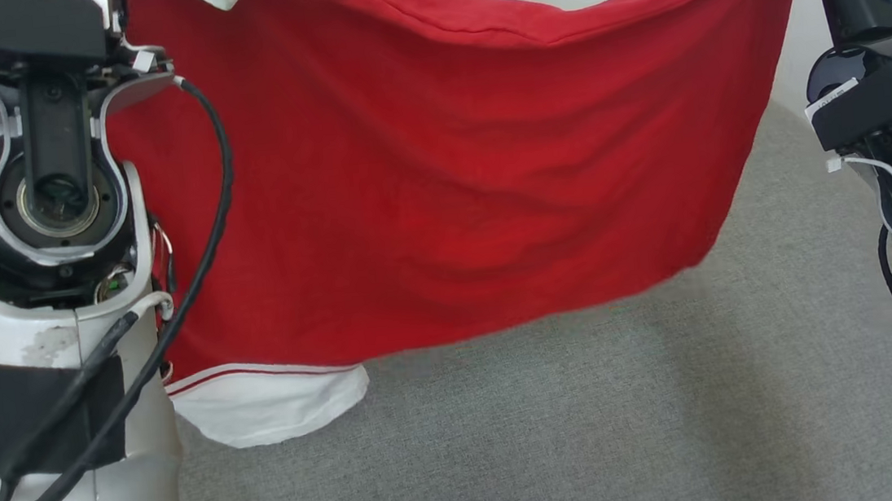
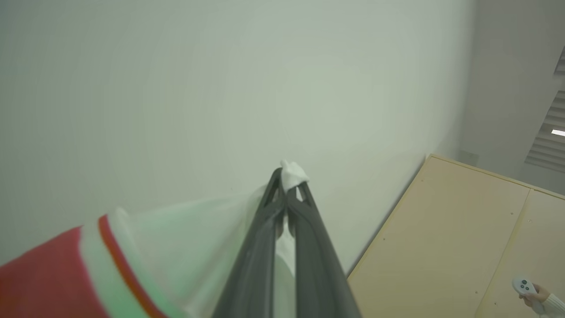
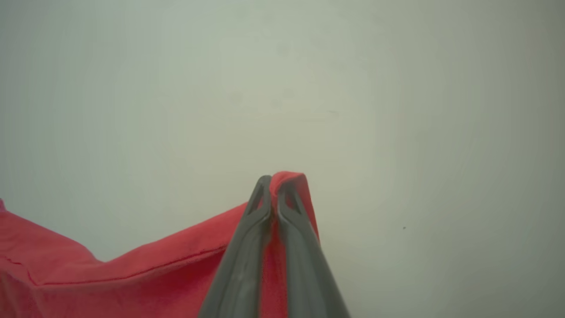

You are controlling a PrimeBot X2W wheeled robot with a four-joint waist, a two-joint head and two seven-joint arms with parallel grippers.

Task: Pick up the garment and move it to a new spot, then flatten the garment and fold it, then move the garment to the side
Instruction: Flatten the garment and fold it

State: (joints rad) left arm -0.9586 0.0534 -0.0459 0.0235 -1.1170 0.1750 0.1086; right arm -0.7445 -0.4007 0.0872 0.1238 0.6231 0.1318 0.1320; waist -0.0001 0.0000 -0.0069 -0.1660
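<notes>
Red garment (image 1: 440,185) noted aloft, spread between two grippers above grey surface (image 1: 594,432); cannot tell whether the low white edge touches it; left gripper (image 2: 289,176) pinched tight on white trim; right gripper (image 3: 276,183) pinched tight on a red corner. Judged: pick-up done, carry to new spot in hand; laying down, flattening, folding, shifting aside not yet done. Counted: one garment; two grippers; one hand (image 2: 540,298) with one controller (image 2: 524,286).
</notes>
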